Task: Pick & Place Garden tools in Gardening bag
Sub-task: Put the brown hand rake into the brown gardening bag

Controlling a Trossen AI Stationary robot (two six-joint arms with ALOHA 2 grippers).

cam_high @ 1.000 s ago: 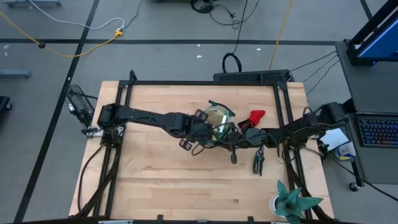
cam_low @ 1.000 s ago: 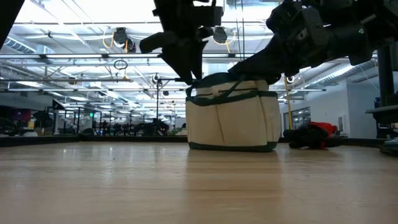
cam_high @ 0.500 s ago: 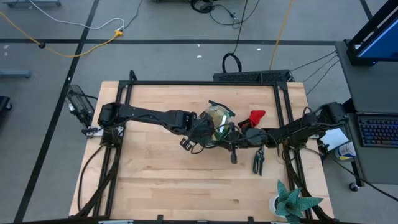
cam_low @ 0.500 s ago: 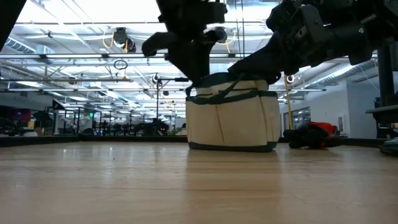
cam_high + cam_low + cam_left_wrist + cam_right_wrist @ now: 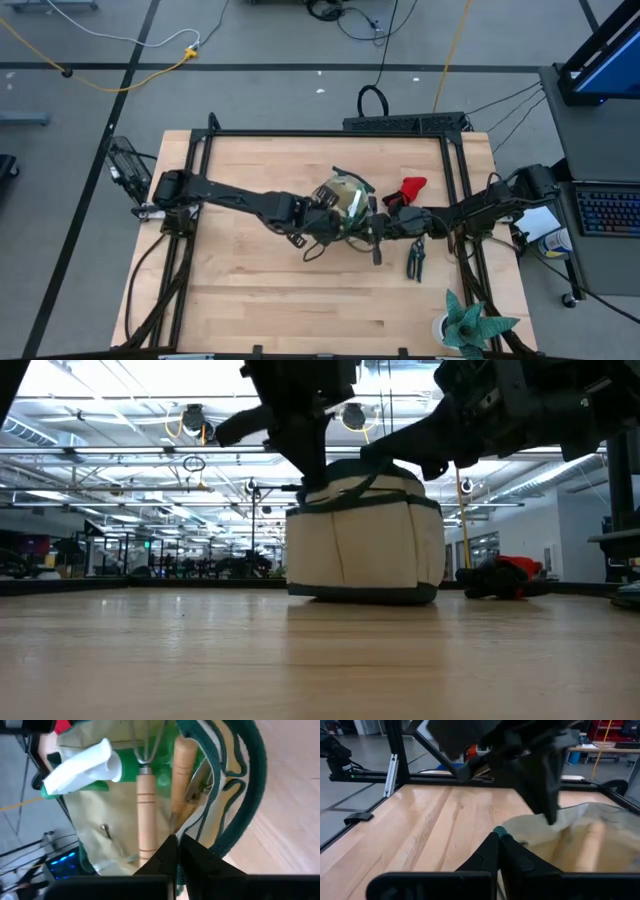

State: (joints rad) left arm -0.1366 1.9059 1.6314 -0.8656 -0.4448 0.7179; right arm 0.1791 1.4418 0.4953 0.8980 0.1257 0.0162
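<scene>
The gardening bag (image 5: 345, 190), tan canvas with dark green trim, stands on the table's middle (image 5: 365, 550). Inside it lie a green spray bottle with a white nozzle (image 5: 85, 762) and two wooden-handled tools (image 5: 145, 805). My left gripper (image 5: 176, 842) is shut at the bag's left rim, slanting down from the table's left (image 5: 333, 214). My right gripper (image 5: 499, 834) is shut at the bag's right rim (image 5: 368, 216). A red glove (image 5: 411, 187) lies on the table right of the bag, and pruning shears (image 5: 415, 260) lie nearer the front. My left gripper pinches the bag's rim (image 5: 199, 827) between its two fingers on the bag's left side, slanting down from the table's left. The bag's bottom stays on the table, its left wall drawn outward. My right gripper pinches the green trim of the bag's rim (image 5: 501, 830) at its fingertips, roughly level from the table's right side. The bag rests on the table.
A spiky green plant in a white pot (image 5: 468, 322) stands at the front right corner. A black frame (image 5: 330, 133) runs along the table's far and side edges. Bare wood lies in front of the bag and to the front left.
My left gripper has shut on the bag's rim and rolled a little, moving slightly toward the table's left and near edge. The bag's left side has been drawn leftward and the bag now looks wider and rounder on top; its right side stays held.
</scene>
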